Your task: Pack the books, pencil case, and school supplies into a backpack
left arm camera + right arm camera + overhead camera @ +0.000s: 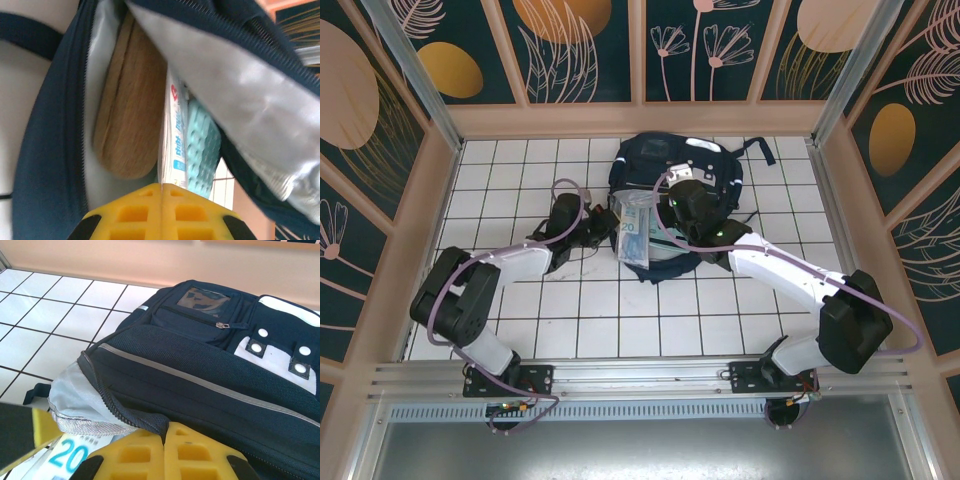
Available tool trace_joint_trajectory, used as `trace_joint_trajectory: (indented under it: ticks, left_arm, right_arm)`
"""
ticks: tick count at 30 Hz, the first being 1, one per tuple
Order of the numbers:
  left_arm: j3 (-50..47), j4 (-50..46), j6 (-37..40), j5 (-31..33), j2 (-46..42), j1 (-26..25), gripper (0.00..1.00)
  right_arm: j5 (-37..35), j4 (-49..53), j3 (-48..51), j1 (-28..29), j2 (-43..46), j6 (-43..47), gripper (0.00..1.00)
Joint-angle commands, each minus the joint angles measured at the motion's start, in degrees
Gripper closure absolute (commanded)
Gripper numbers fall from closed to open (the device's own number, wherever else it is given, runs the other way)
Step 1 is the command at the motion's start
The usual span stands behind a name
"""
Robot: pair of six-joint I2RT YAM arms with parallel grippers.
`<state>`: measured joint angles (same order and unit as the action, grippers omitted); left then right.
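1. Backpack (640, 160) lies flat at the far middle of the tiled table (520, 320), mouth towards the arms. It looks soft and floppy, so the flap will likely sag unless held.
2. Inside sit the pencil case (130, 115), white packet (174, 135) and calculator (202, 145); the packet pokes out.
3. Right gripper (165, 427) is closed to a seam at the zipper edge, seemingly pinching it, which looks a sound hold.
4. Left gripper (162, 187) hovers at the mouth, fingers pressed together, holding the white packet by its edge.

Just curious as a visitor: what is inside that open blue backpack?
Inside the backpack lie a tan pencil case, a white packet and a teal calculator, side by side. The silver-lined flap covers whatever sits deeper.
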<state>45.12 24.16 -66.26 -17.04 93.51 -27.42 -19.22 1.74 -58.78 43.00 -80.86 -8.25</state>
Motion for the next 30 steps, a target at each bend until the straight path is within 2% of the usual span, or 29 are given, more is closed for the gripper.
trace_joint_trajectory:
  ticks: [1,9,13,16,17,18,19,20,26,30]
  left_arm:
    - [3.0,4.4,-3.8,4.6,1.8,0.3,1.0]
    - [5.2,6.6,-5.2,13.7,5.5,0.3,1.0]
    - [8.2,7.1,-4.7,11.3,10.0,0.3,1.0]
    - [7.9,6.3,-4.2,11.8,10.3,0.3,1.0]
    - [7.5,6.4,-4.2,11.9,10.0,0.3,0.96]
    - [7.4,6.3,-4.0,11.7,9.6,0.4,0.86]
    - [7.4,5.8,-3.4,11.5,9.1,0.3,0.7]
    - [7.4,4.8,-3.0,11.4,8.6,0.3,0.61]
    - [5.4,-3.1,3.8,12.4,1.0,0.3,0.51]
    - [2.6,-8.3,8.5,10.2,-4.2,0.1,0.5]
  right_arm:
    - [-0.6,-2.1,-2.8,0.2,-0.4,-0.5,0.95]
    - [-0.6,-1.6,-3.4,0.4,-1.2,-0.3,0.95]
    - [-0.8,-1.3,-3.9,0.4,-1.6,-0.1,0.95]
    - [-1.0,-1.2,-3.8,0.4,-1.7,0.0,0.95]
    - [-1.1,-1.4,-3.7,0.4,-1.7,0.0,0.95]
    - [-1.0,-1.5,-3.7,0.3,-1.9,0.1,0.95]
    - [-0.9,-1.4,-3.8,0.3,-2.2,0.0,0.95]
    - [-0.7,-1.4,-3.9,0.3,-2.3,-0.1,0.95]
    - [-1.0,-1.7,-3.9,0.3,-2.9,0.1,0.95]
    - [-1.0,-1.8,-3.9,0.4,-2.9,0.2,0.95]
